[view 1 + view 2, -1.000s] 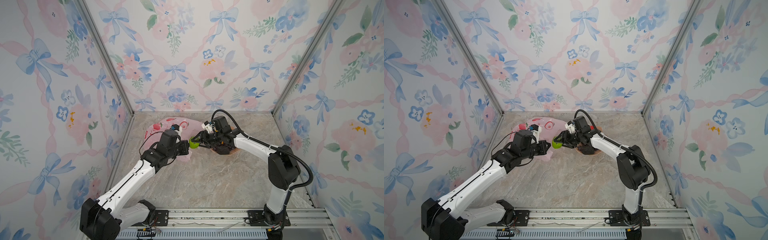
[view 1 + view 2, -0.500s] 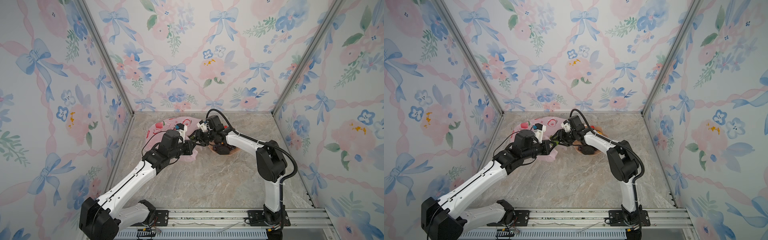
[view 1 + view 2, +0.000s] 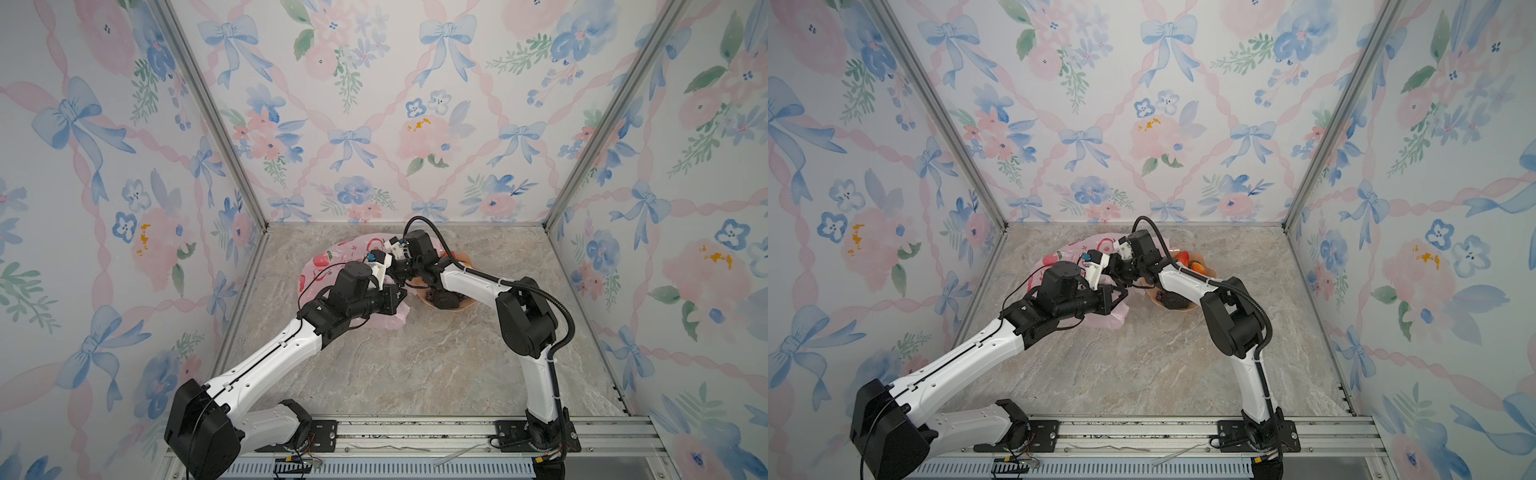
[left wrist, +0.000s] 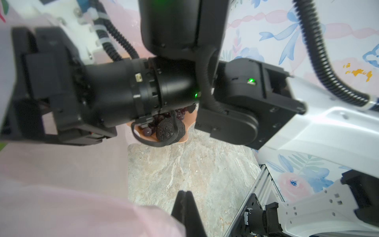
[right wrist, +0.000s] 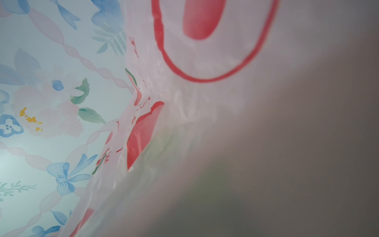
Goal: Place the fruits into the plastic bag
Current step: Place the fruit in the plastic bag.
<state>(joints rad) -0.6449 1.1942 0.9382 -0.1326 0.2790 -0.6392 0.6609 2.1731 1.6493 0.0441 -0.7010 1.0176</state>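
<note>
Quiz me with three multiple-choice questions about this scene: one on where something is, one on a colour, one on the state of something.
1. Where is the dish relative to the bag?
A. Inside it
B. Beside it, on the table
C. On top of it

2. What colour is the bag?
A. Green
B. Black
C. Pink

3. How do the left gripper fingers stand?
A. Spread wide
B. Closed together
C. Half open

Answers:
1 B, both top views show the dish on the table next to the bag.
2 C, its thin film is see-through pink.
3 B, the left wrist view shows the fingers touching, at the bag's edge.
</note>
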